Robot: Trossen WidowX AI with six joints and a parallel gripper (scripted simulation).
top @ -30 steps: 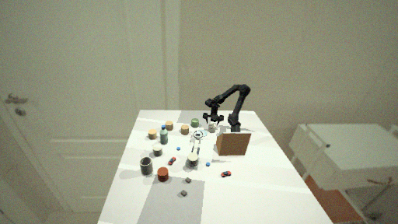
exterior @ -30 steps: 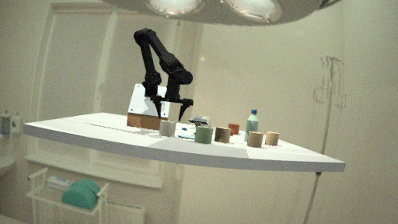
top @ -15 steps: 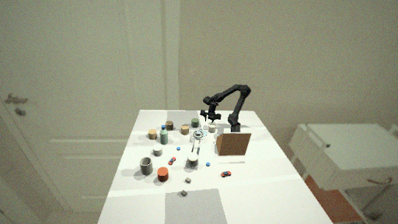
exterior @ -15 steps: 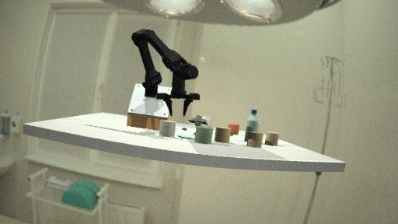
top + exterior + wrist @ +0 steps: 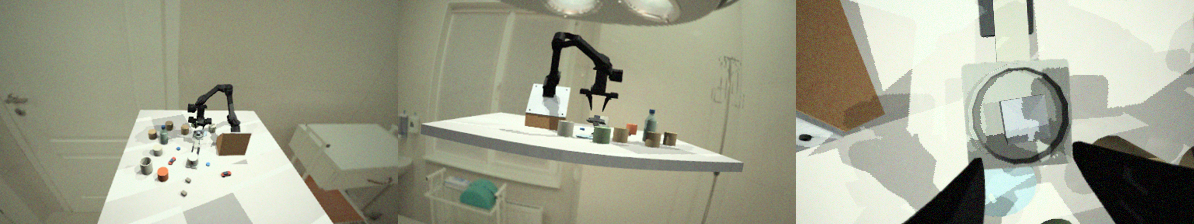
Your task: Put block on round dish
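My gripper point(image 5: 199, 127) point(image 5: 598, 110) point(image 5: 1027, 157) is open and empty, pointing down above the near end of the balance point(image 5: 195, 146) point(image 5: 596, 120) point(image 5: 1012, 42). That end has a square plate point(image 5: 976, 152) with a dark ring point(image 5: 974, 114). A small pale bluish block point(image 5: 1023, 116) sits uncovered inside the ring. One pale grey cup point(image 5: 212, 128) point(image 5: 565, 129) stands off the balance on the table near the arm's base. The other pale cup point(image 5: 192, 159) stands on the balance's far end. The round light-blue dish point(image 5: 584, 136) point(image 5: 1011, 192) lies beside the near end, without a cup above it.
A brown wedge-shaped stand point(image 5: 233, 144) point(image 5: 545, 120) point(image 5: 836, 65) is beside the balance. A green cup point(image 5: 602, 135), several brown cups point(image 5: 184, 130) point(image 5: 620, 134) and a bottle point(image 5: 164, 136) point(image 5: 650, 126) stand around. An orange cup point(image 5: 162, 174) and toy car point(image 5: 226, 173) are farther off.
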